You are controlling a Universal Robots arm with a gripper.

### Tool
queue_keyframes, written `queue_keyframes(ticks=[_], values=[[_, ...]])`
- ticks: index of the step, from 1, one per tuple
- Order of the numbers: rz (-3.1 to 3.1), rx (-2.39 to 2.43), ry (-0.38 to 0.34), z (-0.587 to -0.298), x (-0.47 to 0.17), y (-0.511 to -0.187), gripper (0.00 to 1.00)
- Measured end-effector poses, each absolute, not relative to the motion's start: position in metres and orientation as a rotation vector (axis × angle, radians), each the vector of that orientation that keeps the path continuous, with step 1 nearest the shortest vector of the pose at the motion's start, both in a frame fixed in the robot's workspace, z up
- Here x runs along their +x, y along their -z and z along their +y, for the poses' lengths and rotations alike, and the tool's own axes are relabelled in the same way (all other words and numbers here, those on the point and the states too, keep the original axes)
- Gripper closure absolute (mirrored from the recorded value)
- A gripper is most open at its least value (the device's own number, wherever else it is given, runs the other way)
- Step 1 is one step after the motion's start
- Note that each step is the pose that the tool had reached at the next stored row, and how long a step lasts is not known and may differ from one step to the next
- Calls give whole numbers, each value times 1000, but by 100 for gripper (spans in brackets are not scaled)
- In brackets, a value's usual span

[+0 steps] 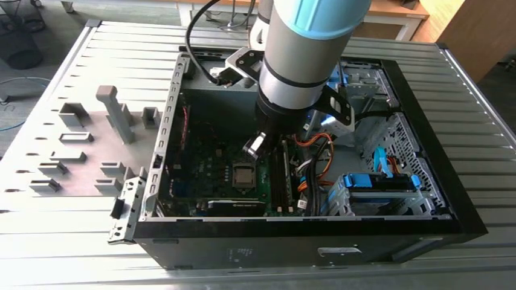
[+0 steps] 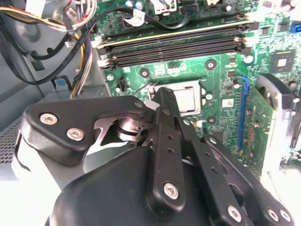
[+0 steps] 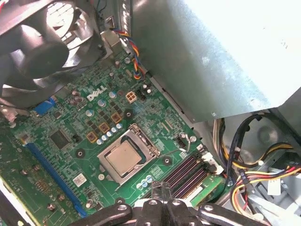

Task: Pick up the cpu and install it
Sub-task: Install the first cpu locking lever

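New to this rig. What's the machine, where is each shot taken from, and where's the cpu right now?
It is a single robot arm reaching down into an open computer case that lies on a slatted metal table. The exterior view looks on from a camera off the arm. Both wrist views come from cameras riding near the gripper, looking down at the green motherboard. The cpu, a small silvery square, sits in its socket on that board, with the gripper above it. Grey holder blocks stand on the table at the exterior view's left.
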State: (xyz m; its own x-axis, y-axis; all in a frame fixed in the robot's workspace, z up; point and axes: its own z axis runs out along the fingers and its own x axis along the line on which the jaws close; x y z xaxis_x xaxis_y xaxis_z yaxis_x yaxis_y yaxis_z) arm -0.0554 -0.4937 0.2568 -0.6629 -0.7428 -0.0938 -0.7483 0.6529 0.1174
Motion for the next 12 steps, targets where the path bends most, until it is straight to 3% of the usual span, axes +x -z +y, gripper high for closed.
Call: queue_keyframes(ticks=[12], values=[[2821, -1273, -228, -474, -54, -255, 89]])
